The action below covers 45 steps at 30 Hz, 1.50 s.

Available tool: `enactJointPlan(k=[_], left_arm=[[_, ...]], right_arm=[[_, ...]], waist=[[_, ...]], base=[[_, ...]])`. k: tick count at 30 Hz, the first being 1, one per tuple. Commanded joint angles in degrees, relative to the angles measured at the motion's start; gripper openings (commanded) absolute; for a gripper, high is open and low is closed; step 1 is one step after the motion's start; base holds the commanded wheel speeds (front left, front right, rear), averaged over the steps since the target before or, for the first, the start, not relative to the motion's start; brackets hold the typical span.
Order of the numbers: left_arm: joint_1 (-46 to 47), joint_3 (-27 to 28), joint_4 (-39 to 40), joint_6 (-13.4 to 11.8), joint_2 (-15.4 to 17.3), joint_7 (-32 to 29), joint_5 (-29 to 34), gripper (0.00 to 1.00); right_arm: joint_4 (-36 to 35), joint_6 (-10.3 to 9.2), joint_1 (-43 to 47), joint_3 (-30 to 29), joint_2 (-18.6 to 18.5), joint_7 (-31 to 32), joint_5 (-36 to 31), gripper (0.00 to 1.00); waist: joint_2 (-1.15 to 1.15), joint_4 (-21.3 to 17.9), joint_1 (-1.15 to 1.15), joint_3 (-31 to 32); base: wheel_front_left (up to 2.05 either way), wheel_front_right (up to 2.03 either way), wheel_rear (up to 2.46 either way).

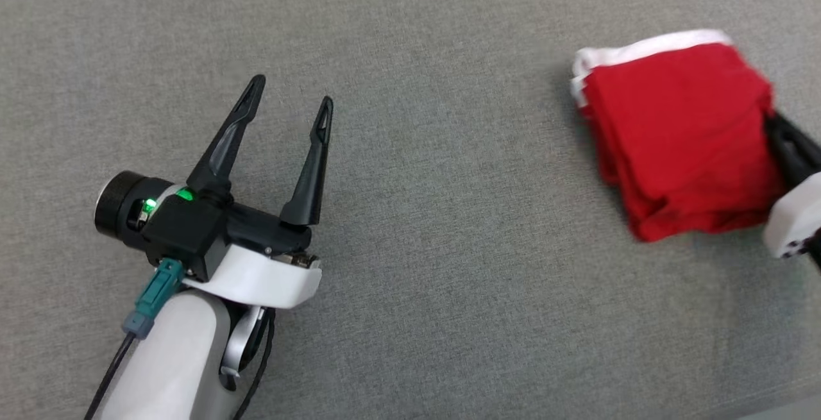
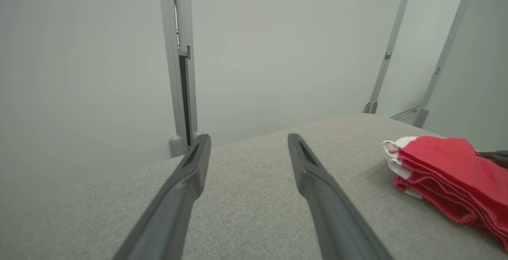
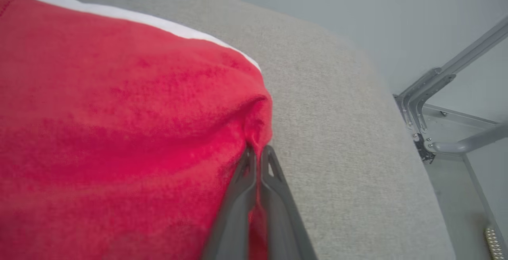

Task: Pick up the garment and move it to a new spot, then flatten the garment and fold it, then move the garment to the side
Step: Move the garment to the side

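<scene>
Apparently the last step was in hand: the garment [image 1: 680, 138] lay folded at the right of the head frame, on the desk [image 1: 449, 266]. The right end effector [image 3: 257, 153] was clenched on the garment's edge nearest the frame's right side, its fingers low over the desk. The next move probably called for a sideways slide that would not loosen the folds. The left end effector [image 1: 292, 93] was released, fingers spread, at lower left, well apart from the garment.

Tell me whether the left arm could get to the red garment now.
Probably yes: bare grey surface lies between the open left gripper and the red garment, though it is far across and the right gripper grips its edge.
</scene>
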<state>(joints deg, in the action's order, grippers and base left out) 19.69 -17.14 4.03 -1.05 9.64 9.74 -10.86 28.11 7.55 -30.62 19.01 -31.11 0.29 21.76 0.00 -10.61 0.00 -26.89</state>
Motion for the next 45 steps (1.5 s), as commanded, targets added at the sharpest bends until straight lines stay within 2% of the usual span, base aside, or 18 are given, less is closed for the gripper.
enactJointPlan(k=[1,4,8,13,14,15,21,25,29,34,38,45], left_arm=[[1.6,0.0,0.5,0.4,0.5,-0.1,0.5,1.00],[3.5,-1.0,1.7,1.0,0.5,-0.6,1.1,1.00],[5.5,-1.7,2.3,1.5,0.2,-0.6,1.1,1.00],[7.0,-2.4,2.2,1.8,0.2,-0.1,1.3,1.00],[7.2,-2.5,2.2,1.9,0.2,0.0,1.3,1.00],[7.1,-2.6,2.1,1.8,0.2,0.0,1.3,1.00],[6.7,-2.7,1.0,1.7,0.0,0.4,0.4,1.00],[5.1,-1.9,-0.5,1.2,0.5,0.8,-0.5,1.00],[4.0,-1.0,-1.2,0.6,1.0,1.1,-1.1,1.00],[1.2,-0.1,-2.3,-0.2,1.5,1.9,-1.9,1.00],[-1.4,0.9,-3.2,-1.5,1.3,2.4,-2.9,1.00],[-5.1,2.5,-5.2,-3.1,0.3,3.6,-5.0,1.00]], right_arm=[[0.6,-0.12,-1.6,-0.9,-1.3,-0.7,0.0,0.00],[3.8,-0.12,-4.2,-4.6,-5.5,-1.4,-0.3,0.00],[7.8,-0.13,-7.7,-8.6,-9.3,-1.5,-1.7,0.00],[12.8,-0.12,-11.5,-13.4,-10.0,-2.6,-3.1,0.00],[13.9,-0.13,-11.9,-14.1,-9.6,-2.6,-3.4,0.43],[14.9,-0.12,-12.4,-14.7,-9.0,-2.9,-3.6,1.00],[20.6,-0.12,-12.1,-20.6,-4.8,-7.1,-3.4,1.00],[21.0,-0.12,-9.5,-23.1,-0.9,-12.2,-2.2,1.00],[19.2,-0.12,-7.0,-23.5,2.3,-14.2,-2.0,1.00],[12.0,-0.12,-1.8,-23.3,7.8,-15.3,-3.4,1.00],[3.1,-0.12,2.8,-22.8,12.6,-15.5,-5.4,1.00],[-11.8,-0.12,11.5,-22.5,19.2,-12.9,-9.8,1.00]], waist=[[0.00,-0.8,0.00,-3.1],[0.00,-0.2,0.00,-5.7],[0.00,0.6,0.00,-8.6],[0.00,1.4,0.00,-10.7],[0.00,1.5,0.00,-10.9],[0.00,1.6,0.00,-11.0],[0.00,1.5,0.00,-9.9],[0.00,0.7,0.00,-7.4],[0.00,-0.2,0.00,-5.2],[0.00,-0.6,0.00,-1.5],[0.00,-0.1,0.00,1.4],[0.00,4.1,0.00,5.9]], base=[[0.00,0.00,0.00],[0.00,0.00,0.00],[0.00,0.00,0.00],[0.00,0.00,0.00],[0.00,0.00,0.00],[0.00,0.00,0.00],[0.00,0.00,0.00],[0.00,0.00,0.00],[0.00,0.00,0.00],[0.00,0.00,0.00],[0.00,0.00,0.00],[0.00,0.00,0.00]])
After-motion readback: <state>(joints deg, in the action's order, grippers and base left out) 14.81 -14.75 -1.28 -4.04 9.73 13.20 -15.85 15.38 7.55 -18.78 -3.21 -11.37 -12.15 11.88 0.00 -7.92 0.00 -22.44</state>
